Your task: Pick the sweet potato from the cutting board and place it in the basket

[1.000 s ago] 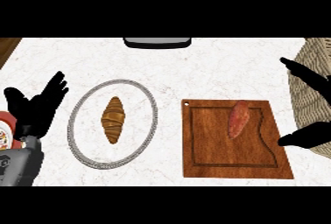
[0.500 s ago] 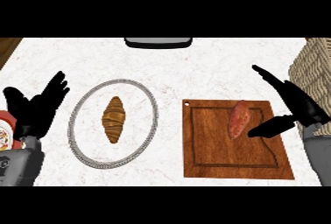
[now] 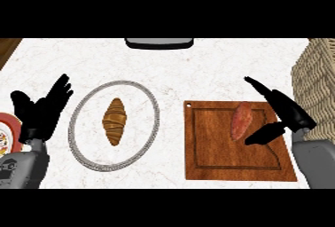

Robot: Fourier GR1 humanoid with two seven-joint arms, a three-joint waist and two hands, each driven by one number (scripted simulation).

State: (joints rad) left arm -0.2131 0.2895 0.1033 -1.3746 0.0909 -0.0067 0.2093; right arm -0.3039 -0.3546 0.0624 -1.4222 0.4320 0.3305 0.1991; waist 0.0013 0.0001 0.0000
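Note:
A reddish sweet potato (image 3: pixel 241 120) lies lengthwise on the upper right part of the wooden cutting board (image 3: pixel 222 155). My right hand (image 3: pixel 286 111) hovers open just to its right, fingers stretched toward the far side and thumb angled down-left close beside the potato, with no contact that I can make out. The woven basket (image 3: pixel 317 75) stands at the right edge, partly cut off. At the left edge my left hand (image 3: pixel 40 111) rests open with fingers up.
A round grey-rimmed plate (image 3: pixel 83 155) with a croissant (image 3: pixel 114 120) sits left of the board. A red and white object (image 3: pixel 8 133) shows at the far left edge. A dark grey object (image 3: pixel 160 43) lies at the counter's far edge.
My right hand has moved left from the basket side to a spot beside the sweet potato, over the board's right edge. The left hand, potato and croissant have stayed put.

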